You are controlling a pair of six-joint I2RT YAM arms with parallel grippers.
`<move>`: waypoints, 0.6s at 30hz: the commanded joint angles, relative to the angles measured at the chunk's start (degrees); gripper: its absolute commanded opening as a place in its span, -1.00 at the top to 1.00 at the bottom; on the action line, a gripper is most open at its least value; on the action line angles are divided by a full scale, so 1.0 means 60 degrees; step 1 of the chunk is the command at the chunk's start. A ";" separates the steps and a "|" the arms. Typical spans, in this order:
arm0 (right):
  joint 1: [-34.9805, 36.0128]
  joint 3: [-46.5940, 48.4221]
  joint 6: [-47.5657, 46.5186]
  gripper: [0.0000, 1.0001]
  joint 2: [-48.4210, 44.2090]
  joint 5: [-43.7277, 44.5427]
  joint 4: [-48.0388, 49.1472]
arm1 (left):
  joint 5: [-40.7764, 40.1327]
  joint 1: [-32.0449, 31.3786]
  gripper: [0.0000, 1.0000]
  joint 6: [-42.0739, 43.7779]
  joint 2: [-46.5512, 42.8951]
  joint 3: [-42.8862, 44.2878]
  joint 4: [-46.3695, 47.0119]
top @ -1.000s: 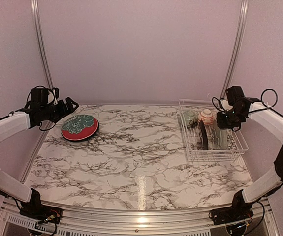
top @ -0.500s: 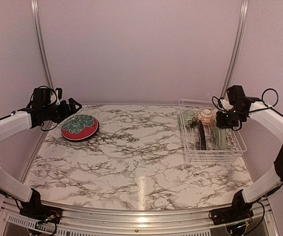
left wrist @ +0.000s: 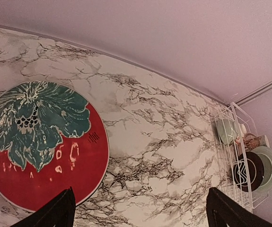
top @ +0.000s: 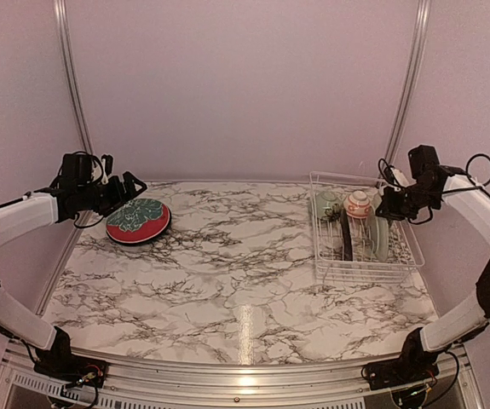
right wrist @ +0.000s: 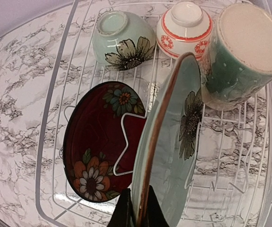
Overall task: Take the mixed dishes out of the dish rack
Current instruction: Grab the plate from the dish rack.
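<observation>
White wire dish rack (right wrist: 46,142) sits below the right fingers (right wrist: 127,211), at the right side of the marble surface (top: 245,281). The right fingers are pinched shut on the top rim of the pale green plate (right wrist: 173,156). That plate stands on edge between the rack's dividers and has a flower print on the face to the right of the fingers.

Just left of the fingers is the dark red plate (right wrist: 95,142), flower pattern, also on edge in the rack. Whether it touches the green plate, can't tell.

Beyond the fingers, at the rack's far end:
- To the left, a pale green bowl (right wrist: 121,40), upside down.
- Next to it, an orange-and-white bowl (right wrist: 185,26), also upside down.
- Beyond and to the right, the mug (right wrist: 240,52), with its cream end up and greenish side showing, close against the green plate's edge.

Left fingers (top: 129,184) are spread as wide as they go, with nothing between them, hanging above the far left of the surface. The red-and-green plate (left wrist: 41,146) lies flat on the surface just ahead of and below those fingers, not touched by them. It is out of the rack and well apart from it. From the left wrist view, the rack shows far off beyond the right-hand finger.
</observation>
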 commanded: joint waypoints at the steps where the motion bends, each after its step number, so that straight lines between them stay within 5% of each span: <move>1: -0.0709 0.0788 0.0169 1.00 -0.0925 -0.0936 0.0502 | 0.0181 -0.0090 -0.98 -0.0085 0.0186 0.0318 0.0349; 18: -0.0786 0.1778 0.0560 1.00 -0.1452 -0.2036 0.0373 | 0.0198 -0.0345 -0.98 -0.0137 0.0329 0.0391 0.0385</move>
